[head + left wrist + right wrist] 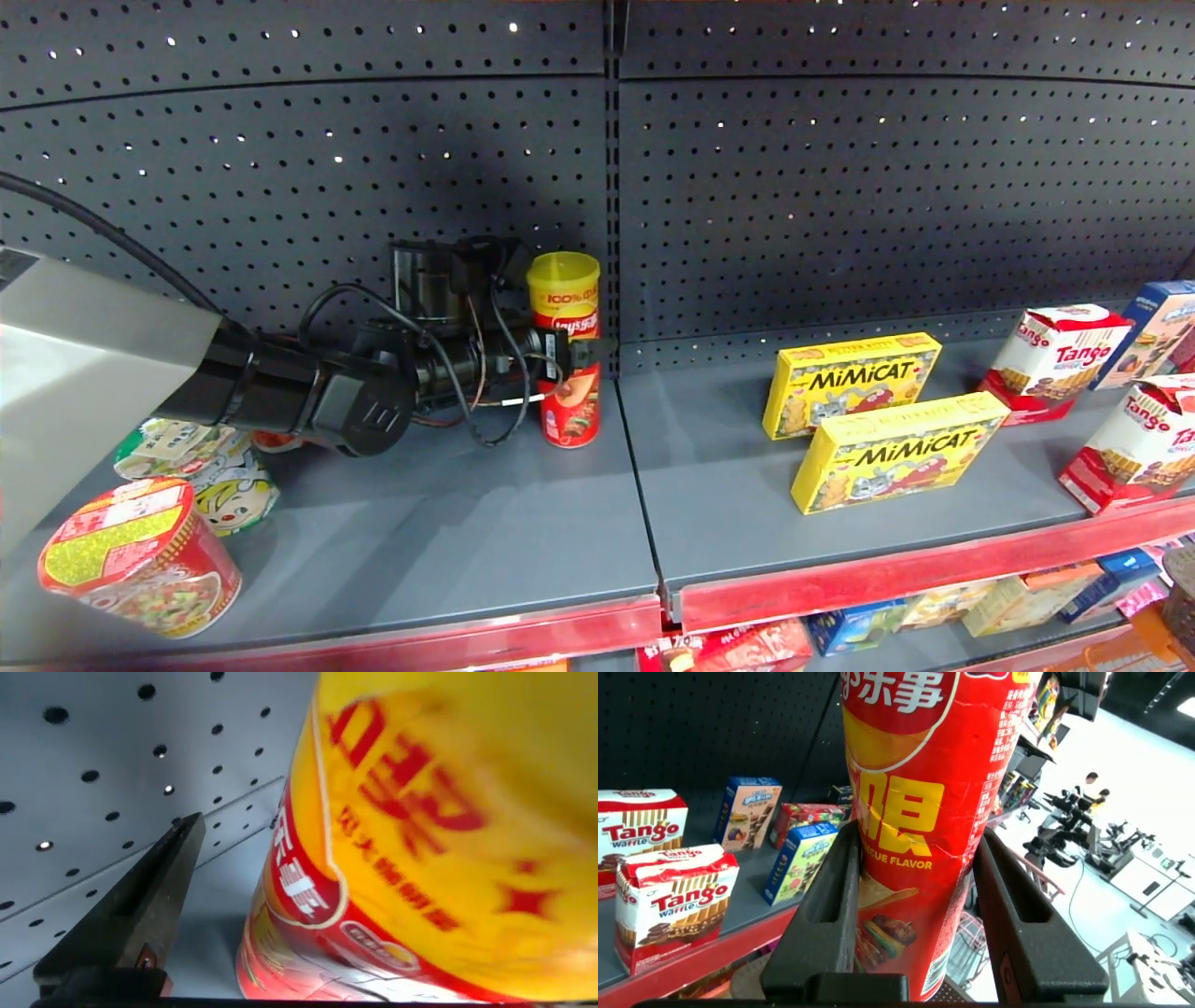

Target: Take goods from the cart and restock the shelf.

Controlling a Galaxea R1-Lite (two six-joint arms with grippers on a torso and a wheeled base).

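**Now, one can on the shelf, one in my grip**

My left pincer (pixel 574 359) straddles the yellow-lidded can (pixel 566 317), which stands upright at the back of the grey shelf (pixel 420 532). That pincer is open, with one finger (pixel 140 905) clear of the can's side. My right pincer (pixel 922 845) is clamped on a red can (pixel 906 765), near the wafer boxes (pixel 668 901).
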